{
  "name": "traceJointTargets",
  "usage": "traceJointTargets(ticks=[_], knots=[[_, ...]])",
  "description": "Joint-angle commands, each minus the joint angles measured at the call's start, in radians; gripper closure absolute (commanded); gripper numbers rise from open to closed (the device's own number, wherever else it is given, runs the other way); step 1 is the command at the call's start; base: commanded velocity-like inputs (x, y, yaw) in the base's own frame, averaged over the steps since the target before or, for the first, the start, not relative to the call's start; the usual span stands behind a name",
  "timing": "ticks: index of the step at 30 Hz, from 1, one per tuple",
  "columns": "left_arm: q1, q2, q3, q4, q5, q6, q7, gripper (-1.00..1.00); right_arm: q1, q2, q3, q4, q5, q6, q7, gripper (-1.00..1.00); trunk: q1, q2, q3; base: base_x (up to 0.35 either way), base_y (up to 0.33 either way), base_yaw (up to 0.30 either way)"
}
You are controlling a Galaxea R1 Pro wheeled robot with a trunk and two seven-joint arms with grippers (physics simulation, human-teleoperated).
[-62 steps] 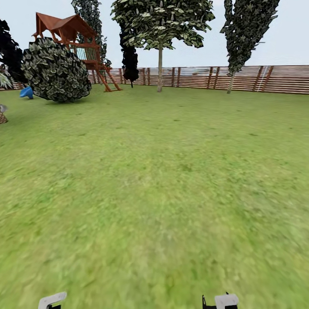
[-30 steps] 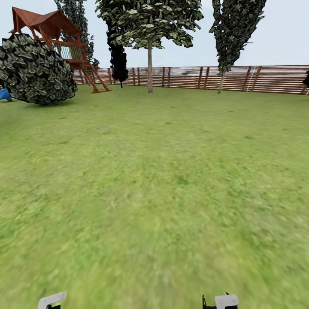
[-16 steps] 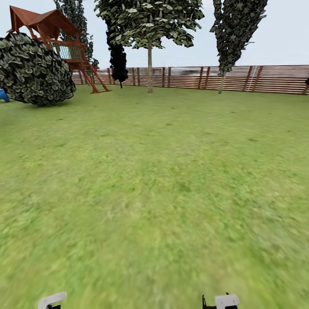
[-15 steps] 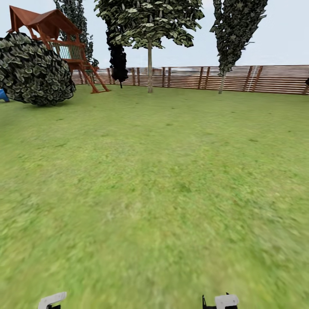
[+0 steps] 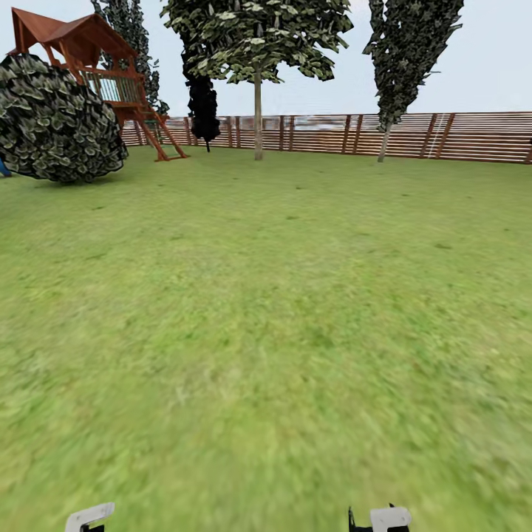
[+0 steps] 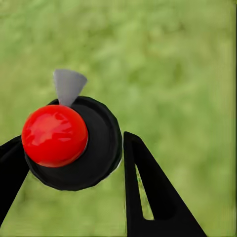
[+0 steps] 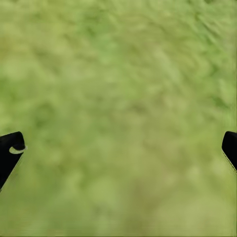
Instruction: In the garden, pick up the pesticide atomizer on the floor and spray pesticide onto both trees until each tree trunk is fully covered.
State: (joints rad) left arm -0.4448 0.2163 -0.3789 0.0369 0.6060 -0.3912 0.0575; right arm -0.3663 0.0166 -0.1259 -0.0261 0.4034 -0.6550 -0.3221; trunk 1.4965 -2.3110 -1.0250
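- My left end effector [image 6: 71,140] was closed on the atomizer [image 6: 96,150]: one black finger [image 6: 10,168] sat partly behind its round dark body, and the other finger [image 6: 148,187] stood right at its rim.
- Seen from the left wrist, the atomizer showed a glossy red dome [image 6: 54,134] on that body, with a small grey cone [image 6: 68,86] pointing out past it over the blurred grass.
- My right end effector [image 7: 121,143] was spread wide, its two black fingertips at opposite edges of the right wrist view, with just grass between them.
- In the head view, two white parts of my arms showed at the bottom edge, over the lawn [image 5: 295,310].
- The lawn ran flat and green from me to the far boundary.
- Far off on the left sat a big round bush [image 5: 59,122], with a red-brown play tower [image 5: 96,55] right behind it.
- A thin-trunked tree [image 5: 257,125] stood near the middle, and a narrow dark one [image 5: 406,66] to its right.
- A black tree [image 5: 202,107] stood at the fence [image 5: 458,137], whose brown horizontal slats closed off the back.
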Motion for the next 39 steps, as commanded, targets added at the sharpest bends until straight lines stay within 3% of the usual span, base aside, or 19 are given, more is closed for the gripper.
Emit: traceJointTargets(ticks=[1, 39], knots=[[0.000, 0.000, 0.000, 0.000, 0.000, 0.000, 0.001, 1.00, 0.000, 0.000, 0.000, 0.000, 0.000, 0.000, 0.000, -1.00, 0.000, 0.000, 0.000, 0.340, 0.000, 0.000], [0.000, -0.002, 0.000, 0.000, 0.000, 0.000, 0.001, 1.00, 0.000, 0.000, 0.000, 0.000, 0.000, 0.000, 0.000, -1.00, 0.000, 0.000, 0.000, 0.340, 0.000, 0.000]])
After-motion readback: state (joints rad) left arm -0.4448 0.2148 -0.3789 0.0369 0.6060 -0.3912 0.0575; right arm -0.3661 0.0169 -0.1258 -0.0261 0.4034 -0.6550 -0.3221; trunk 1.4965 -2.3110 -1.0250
